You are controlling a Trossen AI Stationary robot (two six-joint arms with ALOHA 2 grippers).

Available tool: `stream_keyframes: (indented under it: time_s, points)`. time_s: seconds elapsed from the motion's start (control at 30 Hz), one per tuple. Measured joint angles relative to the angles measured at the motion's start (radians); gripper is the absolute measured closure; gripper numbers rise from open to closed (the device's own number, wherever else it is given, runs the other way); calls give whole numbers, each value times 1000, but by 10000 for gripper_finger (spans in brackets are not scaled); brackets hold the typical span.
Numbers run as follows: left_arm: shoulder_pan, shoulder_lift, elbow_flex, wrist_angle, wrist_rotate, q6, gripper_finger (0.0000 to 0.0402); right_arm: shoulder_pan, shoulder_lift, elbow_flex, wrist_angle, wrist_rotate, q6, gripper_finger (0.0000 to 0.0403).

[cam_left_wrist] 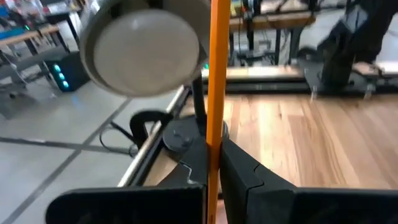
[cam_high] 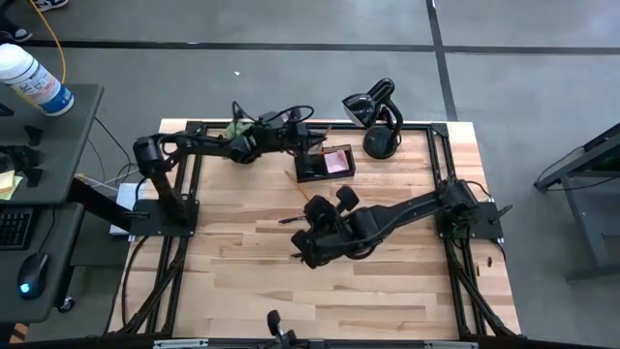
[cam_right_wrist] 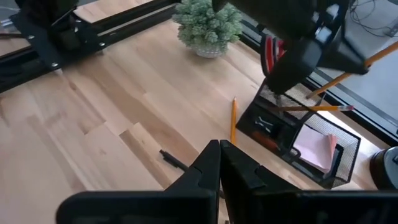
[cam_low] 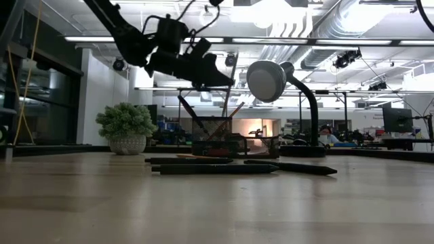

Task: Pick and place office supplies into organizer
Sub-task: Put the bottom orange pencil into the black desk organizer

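The black organizer (cam_high: 308, 176) stands at the table's far middle, with a pink pad (cam_right_wrist: 316, 147) and an orange pencil (cam_right_wrist: 323, 107) in it. My left gripper (cam_high: 308, 136) hovers over it (cam_low: 217, 139), shut on another orange pencil (cam_left_wrist: 216, 74). Red scissors handles (cam_right_wrist: 268, 55) show behind that gripper. An orange pencil (cam_right_wrist: 234, 118) and black pens (cam_low: 210, 168) lie flat on the wood. My right gripper (cam_right_wrist: 219, 155) is shut on nothing and hangs above the table's middle (cam_high: 310, 240). My left gripper pinches the orange pencil's shaft (cam_left_wrist: 211, 149) between its two fingers, which lie across it. The pencil runs on past the fingers on both sides and sticks out slanting beyond the gripper (cam_right_wrist: 367, 62). It is lifted clear of the table, above the organizer.
A black curved-neck lamp (cam_high: 380, 114) stands right of the organizer, its round head (cam_left_wrist: 143, 43) close to my left gripper. A potted green plant (cam_low: 125, 127) sits at the far left. The near half of the table is bare wood (cam_high: 368, 291).
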Motion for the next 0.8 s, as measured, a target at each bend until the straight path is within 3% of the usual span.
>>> stream_keyframes:
  time_s: [0.8]
  points:
    - [0, 101, 6, -32, 32, -106, 387, -65, 0, 0, 52, -15, -53, 401]
